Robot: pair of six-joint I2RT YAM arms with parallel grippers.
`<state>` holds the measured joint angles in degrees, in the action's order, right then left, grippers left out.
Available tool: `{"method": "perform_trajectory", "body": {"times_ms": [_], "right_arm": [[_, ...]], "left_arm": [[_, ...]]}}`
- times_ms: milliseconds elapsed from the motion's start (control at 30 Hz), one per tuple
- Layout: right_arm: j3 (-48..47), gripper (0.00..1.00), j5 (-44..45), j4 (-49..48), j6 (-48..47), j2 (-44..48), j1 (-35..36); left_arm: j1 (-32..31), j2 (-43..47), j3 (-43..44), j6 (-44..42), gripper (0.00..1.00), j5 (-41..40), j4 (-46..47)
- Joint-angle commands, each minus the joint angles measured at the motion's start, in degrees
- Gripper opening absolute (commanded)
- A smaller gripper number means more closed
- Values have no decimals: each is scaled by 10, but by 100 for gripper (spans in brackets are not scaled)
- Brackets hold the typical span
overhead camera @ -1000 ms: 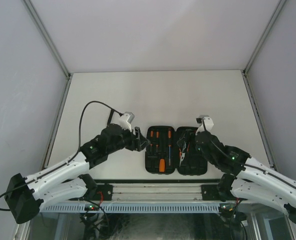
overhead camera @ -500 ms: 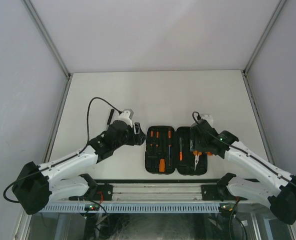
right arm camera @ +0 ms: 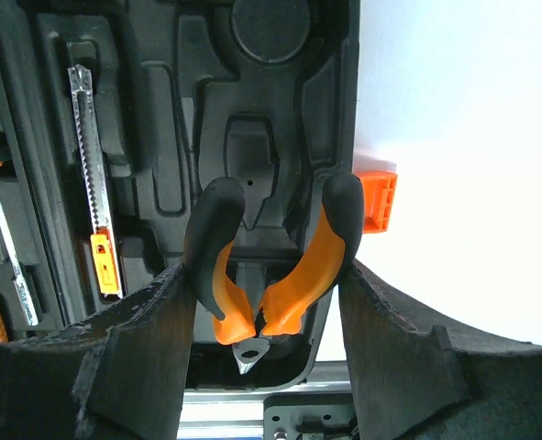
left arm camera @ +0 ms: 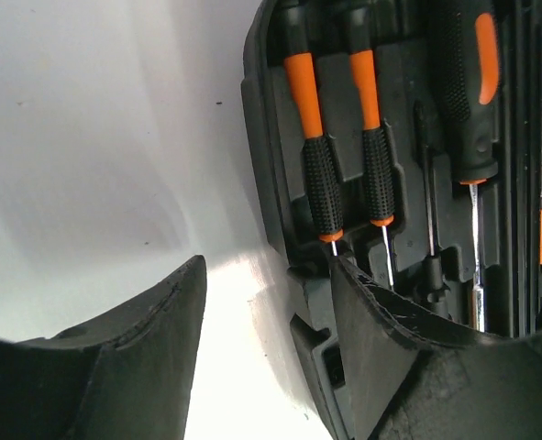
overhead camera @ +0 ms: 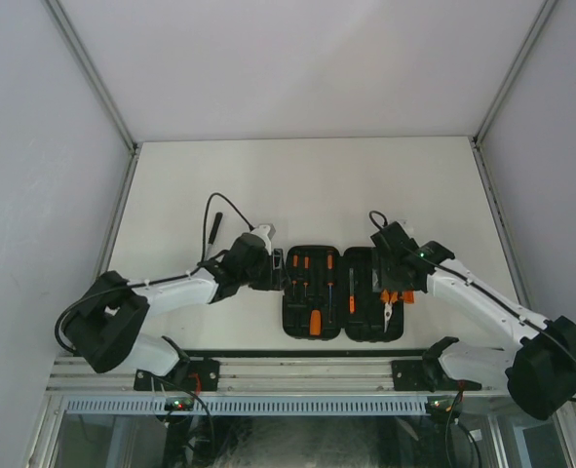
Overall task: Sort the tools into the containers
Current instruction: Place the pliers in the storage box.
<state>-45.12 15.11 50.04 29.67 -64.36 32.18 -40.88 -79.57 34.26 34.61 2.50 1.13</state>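
The white desk (overhead camera: pixel 297 185) carries everything. Lower centre of the top view, the black tool case (overhead camera: pixel 365 330) lies opened flat w/ both halves up, prob. so the moulded slots can be reached from above. One arm comes in from each side. The left end effector (left arm camera: pixel 269 266) sits at the case's left wall w/ its fingers well apart and nothing between them but bare desk and the rim. One finger is outside the wall and the other over the tray, which reads as steadying or nudging the case, though that's a guess. The right end effector (right arm camera: pixel 266 268) is low over the right half, spread wide and apparently clasping the needle-nose pliers (right arm camera: pixel 293 284). Both finger pads look to be touching the outer sides of the splayed handles, and the nose points to the bottom of the wrist frame. The pliers aren't seated: one handle overlaps the rim, and the matching recess shows bare just above them in frame, so lining up w/ it is likely what's left. Already in slots in the left half: a thick screwdriver (left arm camera: pixel 468 101), upper right of the left wrist view, and the thin screwdrivers (left arm camera: pixel 318 174) beside it. A slim toothed metal strip w/ an orange tab (right arm camera: pixel 89 156) lies at left of the right wrist view. The small orange latch (right arm camera: pixel 378 201) sticks out from the case's right edge. No brand, label or text is legible anywhere.
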Motion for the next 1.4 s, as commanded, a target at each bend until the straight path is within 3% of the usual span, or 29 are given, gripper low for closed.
{"method": "perform_trajectory", "body": {"times_ms": [0,467,967,1367], "right_arm": [[-26,0,-20,-27,-33,-21,-9],[-27,6,-58,-36,-38,-122,-22],[-29,50,-55,-24,-24,-141,-22],[-33,67,-63,-19,-28,-132,-22]], "left_arm": [[7,-32,49,11,59,37,20],[12,-88,33,23,50,77,97],[12,-79,36,24,49,91,109],[12,-84,41,24,48,98,110]]}}
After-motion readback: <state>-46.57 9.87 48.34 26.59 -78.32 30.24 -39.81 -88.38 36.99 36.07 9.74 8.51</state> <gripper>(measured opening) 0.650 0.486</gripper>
